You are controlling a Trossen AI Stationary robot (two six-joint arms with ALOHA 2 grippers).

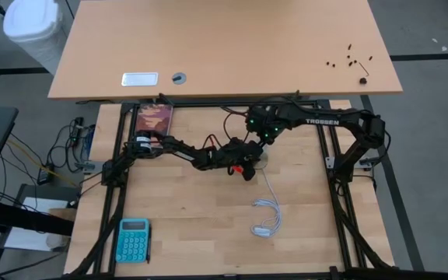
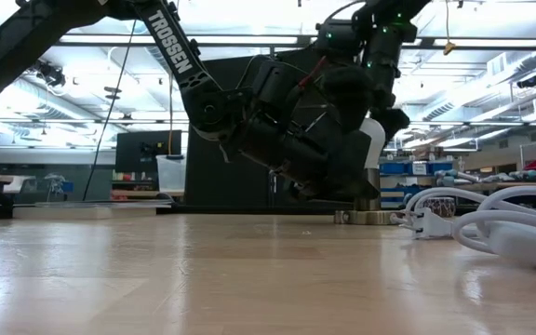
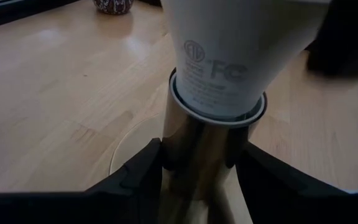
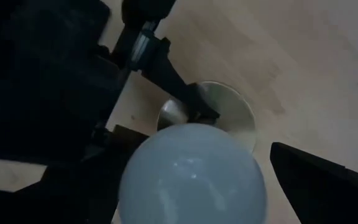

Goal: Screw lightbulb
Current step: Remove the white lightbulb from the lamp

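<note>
Overhead footage hides the frosted white lightbulb [image 3: 229, 59] under both dark arms at centre frame; the wrist views reveal it. It stands upright in a shiny metal socket tube [image 3: 194, 162], which the left gripper [image 3: 197, 180] jaws clamp from both sides. Right gripper [image 4: 191, 186] jaws stand released, flanking the smooth dome above the pale wooden tabletop [image 1: 208, 218].

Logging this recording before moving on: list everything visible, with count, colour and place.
lightbulb: one, white, upright in the socket.
socket: one, silvery, table centre, clamped by the left gripper.
cable: one, white, coiled right of centre.
calculator: one, turquoise, near left corner.
desk: one, light wood, behind the table.
bin: one, white, beside the desk.
left gripper: one, dark, shut on the socket.
right gripper: one, dark, open around the lightbulb.
</note>
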